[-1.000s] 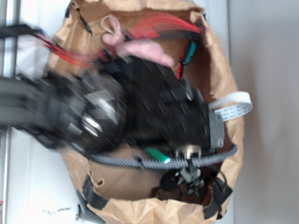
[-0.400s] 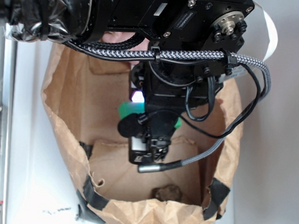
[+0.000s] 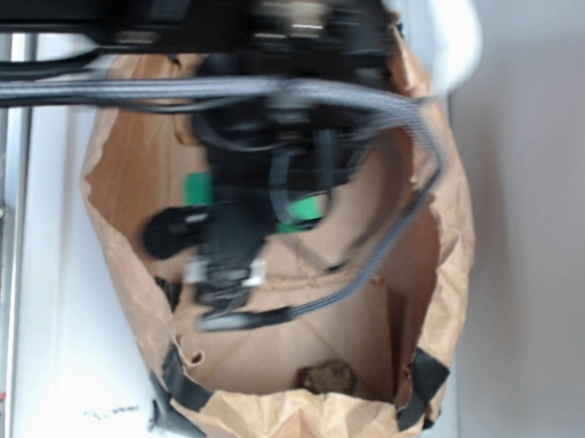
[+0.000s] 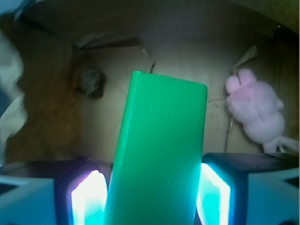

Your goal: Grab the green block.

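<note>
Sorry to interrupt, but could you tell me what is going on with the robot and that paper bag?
The WidowX arm is reaching into the brown paper bag. Its claw has the green block between its lit fingers. A pink plush bunny and a small brown lump lie on the bag's floor.

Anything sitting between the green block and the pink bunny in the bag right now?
No. In the wrist view, only bare brown bag floor lies between the green block and the pink bunny.

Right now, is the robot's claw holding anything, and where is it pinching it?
Yes: the gripper holds the green block, pinched by its long sides near one end.
</note>
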Available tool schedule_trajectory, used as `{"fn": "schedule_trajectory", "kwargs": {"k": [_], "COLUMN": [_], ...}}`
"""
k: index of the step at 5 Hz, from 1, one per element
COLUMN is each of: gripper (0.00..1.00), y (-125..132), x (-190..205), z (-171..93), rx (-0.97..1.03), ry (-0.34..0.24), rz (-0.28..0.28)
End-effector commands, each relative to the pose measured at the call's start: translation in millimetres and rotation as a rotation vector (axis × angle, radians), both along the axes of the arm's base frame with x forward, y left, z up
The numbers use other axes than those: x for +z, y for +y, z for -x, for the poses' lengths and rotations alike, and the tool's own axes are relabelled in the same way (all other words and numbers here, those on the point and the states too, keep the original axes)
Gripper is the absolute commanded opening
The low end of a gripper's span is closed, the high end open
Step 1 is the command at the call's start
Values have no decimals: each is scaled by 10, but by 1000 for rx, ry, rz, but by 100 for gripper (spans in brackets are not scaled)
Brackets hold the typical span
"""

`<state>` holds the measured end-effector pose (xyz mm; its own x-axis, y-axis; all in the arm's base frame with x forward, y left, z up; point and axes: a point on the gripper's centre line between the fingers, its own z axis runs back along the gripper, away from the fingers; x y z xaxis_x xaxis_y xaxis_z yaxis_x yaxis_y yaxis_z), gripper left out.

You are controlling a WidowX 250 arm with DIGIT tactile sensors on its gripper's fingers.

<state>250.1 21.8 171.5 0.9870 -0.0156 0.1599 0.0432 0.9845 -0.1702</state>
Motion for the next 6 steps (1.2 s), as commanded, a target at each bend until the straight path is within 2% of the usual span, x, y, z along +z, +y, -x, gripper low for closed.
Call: {"fn": "schedule_trajectory", "kwargs": {"k": [1,2,3,4,6], "gripper": [0,0,0,0,0], "y": [-2,-94,-194,-233,-180], "x": [265,218,139,112,77], "z": [-45,-79,-198,-346,-472], "rx": [-30,0,65,108,168], "ry": [-109,-113,-124,-111,-77], "rz": [-46,-82,-112,-129,-114]}}
